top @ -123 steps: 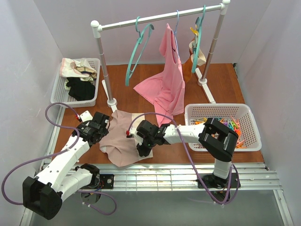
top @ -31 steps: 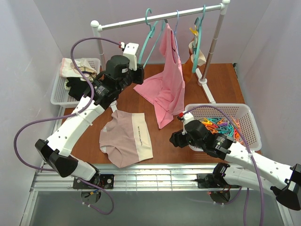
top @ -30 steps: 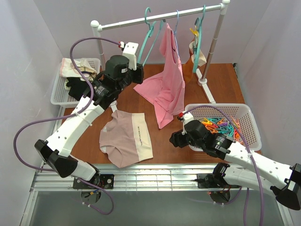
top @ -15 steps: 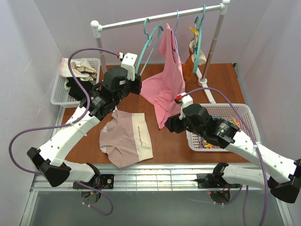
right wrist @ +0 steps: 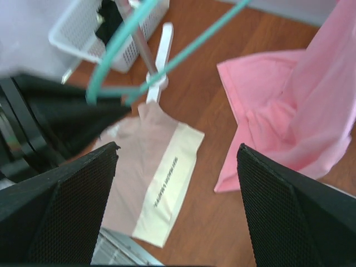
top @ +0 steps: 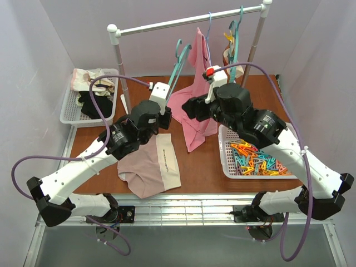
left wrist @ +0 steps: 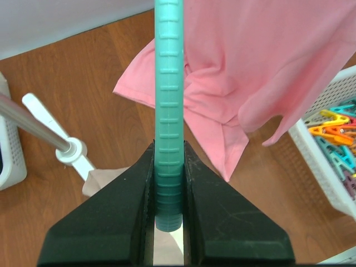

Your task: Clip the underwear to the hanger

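Observation:
The teal hanger (top: 175, 67) hangs free below the rail, and my left gripper (top: 167, 114) is shut on its lower arm end. In the left wrist view the ribbed hanger (left wrist: 168, 111) runs straight up from between the left gripper's (left wrist: 168, 214) closed jaws. The underwear (top: 150, 164) lies flat on the table under both grippers, cream strip to the right. My right gripper (top: 188, 109) is raised beside the hanger, open and holding nothing. Between the right gripper's (right wrist: 177, 208) wide-apart fingers the right wrist view shows the underwear (right wrist: 147, 172) below and the hanger (right wrist: 167, 61) above it.
A pink top (top: 197, 97) hangs from the rail (top: 183, 21) just behind both grippers. A white basket of coloured clips (top: 261, 158) stands at the right, a basket of clothes (top: 92, 94) at the left. The rack's foot (top: 132, 120) stands by the underwear.
The left gripper has risen, gripped the hanger and taken it off the rail. The right arm has risen from the clip basket and swung left to beside the hanger, now open.

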